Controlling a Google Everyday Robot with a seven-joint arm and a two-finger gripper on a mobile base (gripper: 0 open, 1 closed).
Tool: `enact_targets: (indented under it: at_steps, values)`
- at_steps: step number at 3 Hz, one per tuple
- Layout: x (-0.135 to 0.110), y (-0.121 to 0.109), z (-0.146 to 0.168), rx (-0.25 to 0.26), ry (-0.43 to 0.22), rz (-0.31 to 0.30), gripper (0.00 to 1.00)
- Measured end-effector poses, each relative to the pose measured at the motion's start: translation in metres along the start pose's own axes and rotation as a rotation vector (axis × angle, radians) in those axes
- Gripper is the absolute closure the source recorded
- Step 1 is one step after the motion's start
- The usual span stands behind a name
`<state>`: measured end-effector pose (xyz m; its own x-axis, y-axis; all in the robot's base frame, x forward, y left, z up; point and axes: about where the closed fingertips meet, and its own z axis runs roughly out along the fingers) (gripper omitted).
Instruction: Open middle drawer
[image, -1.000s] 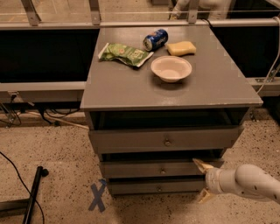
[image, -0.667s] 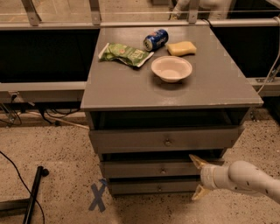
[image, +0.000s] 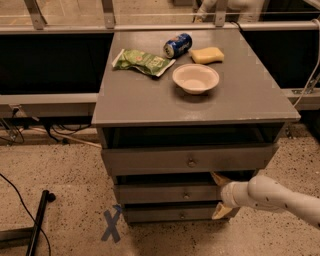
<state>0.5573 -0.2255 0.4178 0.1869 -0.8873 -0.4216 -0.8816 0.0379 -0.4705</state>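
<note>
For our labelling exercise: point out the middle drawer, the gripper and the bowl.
middle drawer (image: 160, 193), camera view, front panel, left half.
gripper (image: 219, 195), camera view, midway between fingers, at drawer's right end.
bowl (image: 195, 78), camera view, inside.

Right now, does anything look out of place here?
The blue soda can lies on its side on the cabinet top, and the top drawer sits partly pulled out. The gripper, fingers spread, is at the right end of the middle drawer.

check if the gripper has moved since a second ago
Yes. The gripper, fingers open, has shifted left across the front of the middle drawer, ending closer to its knob but not touching it.
</note>
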Motion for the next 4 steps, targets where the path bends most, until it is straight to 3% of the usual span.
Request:
enact_targets:
  at_steps: [1, 2, 4]
  values:
    - [0.002, -0.008, 0.011, -0.006, 0.006, 0.001, 0.14]
    - [0.005, -0.009, 0.017, -0.014, 0.012, 0.006, 0.37]
    - [0.002, 0.022, -0.007, -0.040, -0.008, 0.017, 0.48]
